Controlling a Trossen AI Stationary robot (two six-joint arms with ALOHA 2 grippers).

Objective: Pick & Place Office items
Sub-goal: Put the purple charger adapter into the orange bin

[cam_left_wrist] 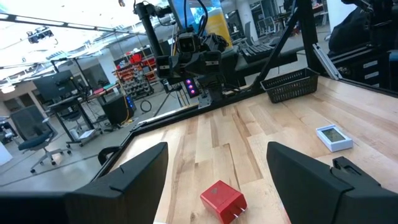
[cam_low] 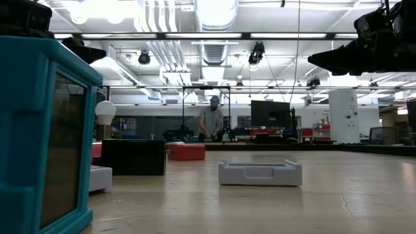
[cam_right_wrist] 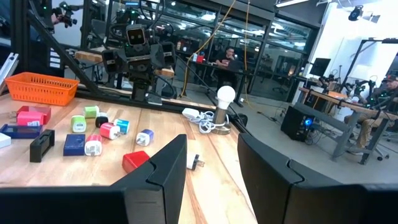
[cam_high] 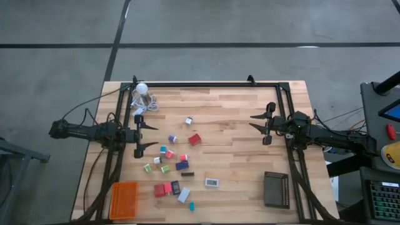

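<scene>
Several tiny office items lie scattered on the middle of the wooden table: a red block (cam_high: 195, 139), a navy piece (cam_high: 182, 165), a white flat piece (cam_high: 212, 182), pink, green and teal bits around them. My left gripper (cam_high: 146, 135) hovers open at the table's left side, the red block (cam_left_wrist: 222, 200) ahead of its fingers. My right gripper (cam_high: 260, 123) hovers open at the right side, facing the items; the red block (cam_right_wrist: 135, 160) shows ahead of it. Neither touches anything.
An orange ribbed tray (cam_high: 124, 200) sits at the near left corner and a black ribbed tray (cam_high: 276, 189) at the near right. A white bulb with coiled cord (cam_high: 142, 97) lies at the far left. Bare wood lies between the items and the right arm.
</scene>
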